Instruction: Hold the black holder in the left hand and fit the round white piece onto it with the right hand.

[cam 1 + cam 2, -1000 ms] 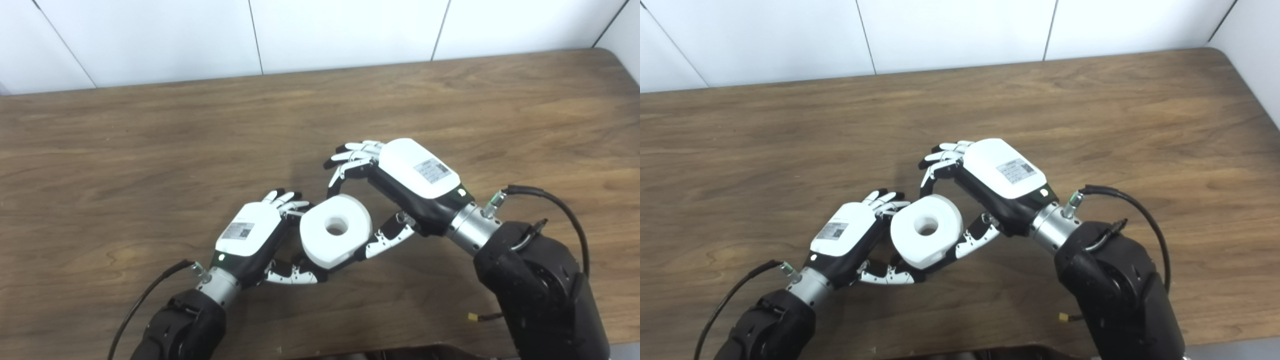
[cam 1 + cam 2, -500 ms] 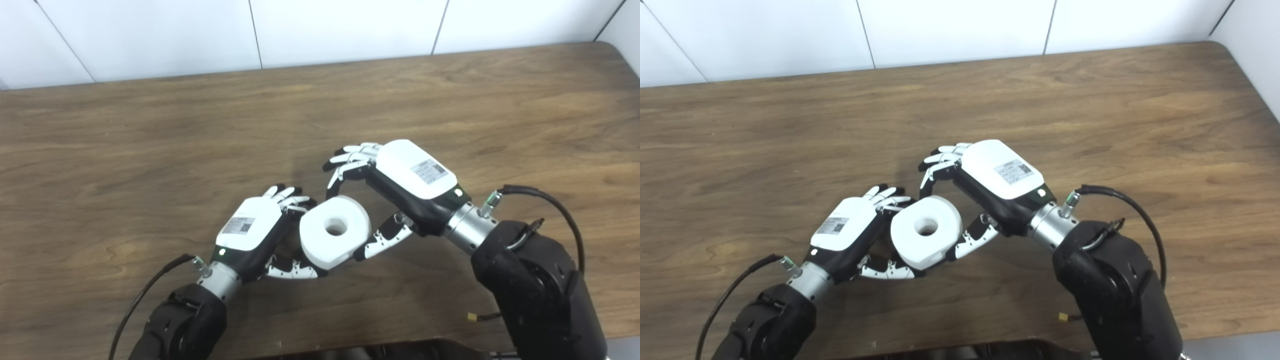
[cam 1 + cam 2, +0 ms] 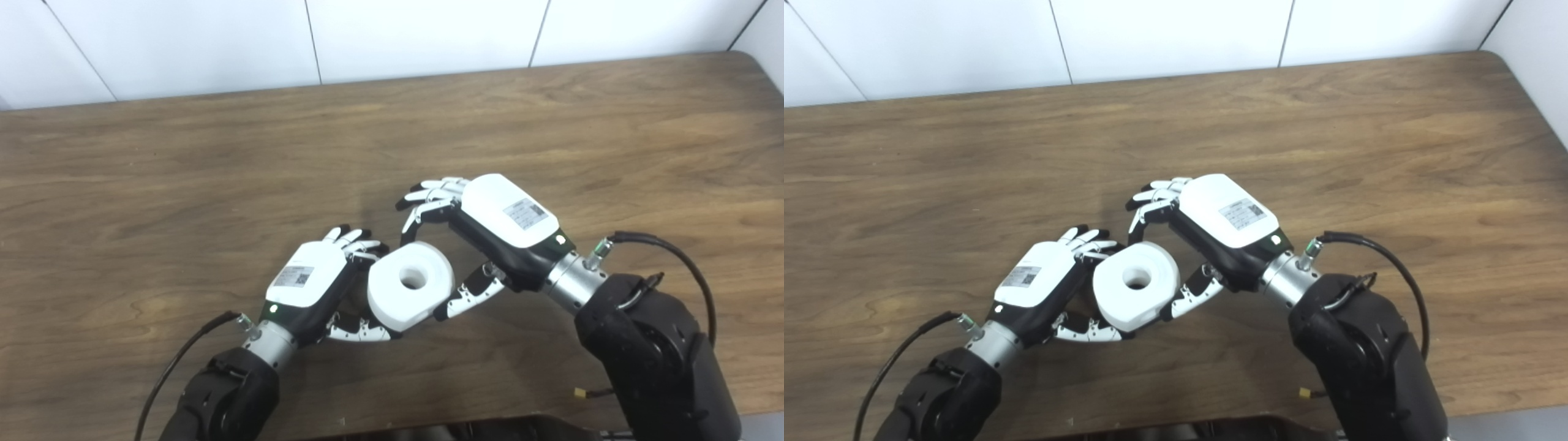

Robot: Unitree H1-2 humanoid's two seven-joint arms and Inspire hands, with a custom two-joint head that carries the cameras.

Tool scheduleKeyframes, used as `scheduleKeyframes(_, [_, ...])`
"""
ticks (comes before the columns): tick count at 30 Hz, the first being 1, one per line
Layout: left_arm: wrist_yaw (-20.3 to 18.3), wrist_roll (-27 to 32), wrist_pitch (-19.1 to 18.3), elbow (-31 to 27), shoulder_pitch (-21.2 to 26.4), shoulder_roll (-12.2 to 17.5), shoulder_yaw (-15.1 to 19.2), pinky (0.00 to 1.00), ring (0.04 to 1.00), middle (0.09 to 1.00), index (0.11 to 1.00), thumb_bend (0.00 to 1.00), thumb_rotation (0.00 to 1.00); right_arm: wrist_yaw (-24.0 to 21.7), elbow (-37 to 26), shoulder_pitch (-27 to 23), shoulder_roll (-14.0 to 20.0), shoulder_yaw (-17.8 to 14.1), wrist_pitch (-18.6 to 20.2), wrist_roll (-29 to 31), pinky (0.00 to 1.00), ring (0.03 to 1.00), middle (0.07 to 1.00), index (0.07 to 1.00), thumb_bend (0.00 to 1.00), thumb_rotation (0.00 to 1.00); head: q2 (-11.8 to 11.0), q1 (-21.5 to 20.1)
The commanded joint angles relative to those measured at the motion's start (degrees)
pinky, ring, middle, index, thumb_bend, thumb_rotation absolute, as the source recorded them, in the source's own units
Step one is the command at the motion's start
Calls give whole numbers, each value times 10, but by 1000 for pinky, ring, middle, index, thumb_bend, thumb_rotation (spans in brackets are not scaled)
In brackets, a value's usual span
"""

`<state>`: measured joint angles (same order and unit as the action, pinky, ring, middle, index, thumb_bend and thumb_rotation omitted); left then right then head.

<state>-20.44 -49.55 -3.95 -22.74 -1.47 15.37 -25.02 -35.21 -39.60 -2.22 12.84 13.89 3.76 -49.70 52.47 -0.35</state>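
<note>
The round white piece [image 3: 409, 285] sits in the lower centre of the frame, between both hands, above the wooden table [image 3: 184, 171]; the left hand [image 3: 312, 285] is curled at its left side, and the black holder is hidden there, so I cannot tell what this hand clamps; the right hand [image 3: 484, 236] has its fingers [image 3: 429, 196] apart above the piece and its thumb touching the lower right rim. The piece looks stiff, light and smooth, perhaps slippery; I would hold it by the outer rim, keeping the centre hole free.
</note>
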Motion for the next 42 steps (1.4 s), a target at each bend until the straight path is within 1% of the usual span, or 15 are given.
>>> scheduleKeyframes(1, [-16,-5,2,-6,-4,-1,-9,994,933,824,484,518,59,27,-8,-7,-3,-4,-16,0,863,865,808,481,521,148,0,0])
scheduleKeyframes(7, [-19,-7,1,-7,-4,-2,-10,992,934,825,484,518,59,33,-7,-8,-6,0,-20,-6,860,865,802,481,521,148,-1,4])
scheduleKeyframes(18, [-21,-8,1,-7,-3,-3,-10,987,934,826,484,518,59,32,-7,-13,-8,5,-20,-12,867,872,802,481,521,147,-3,4])
scheduleKeyframes(26, [-21,-8,1,-6,-3,-3,-9,986,932,824,484,519,59,15,-8,-20,3,11,-21,-28,868,867,802,489,523,157,-4,2])
scheduleKeyframes(32, [-22,-5,1,-5,-2,-2,-9,991,935,827,484,518,59,-4,-14,-25,16,13,-19,-22,868,866,800,493,521,163,-4,2])
scheduleKeyframes(33, [-22,-5,2,-5,-2,-2,-9,991,934,826,484,518,58,-4,-15,-25,17,13,-19,-22,861,866,805,553,720,259,-4,2])
scheduleKeyframes(34, [-22,-5,2,-5,-2,-2,-9,990,934,826,484,518,58,-4,-16,-24,17,12,-19,-22,855,866,813,598,828,315,-4,2])
scheduleKeyframes(35, [-23,-5,1,-5,-2,-2,-9,990,933,825,484,518,58,-5,-18,-23,17,12,-19,-22,852,878,842,668,910,359,-4,2])
scheduleKeyframes(38, [-23,-4,1,-5,-3,-2,-9,992,933,824,484,518,58,-4,-25,-20,13,12,-18,-23,862,935,926,787,989,423,-4,2])
scheduleKeyframes(40, [-21,-3,3,-4,-2,-1,-9,990,932,823,484,518,58,-3,-27,-18,12,12,-19,-25,868,956,950,818,999,447,-6,-1])
scheduleKeyframes(42, [-19,-3,5,-1,-2,-1,-8,987,929,820,484,519,57,-2,-27,-18,11,12,-20,-27,873,965,954,845,1000,461,-7,-2])
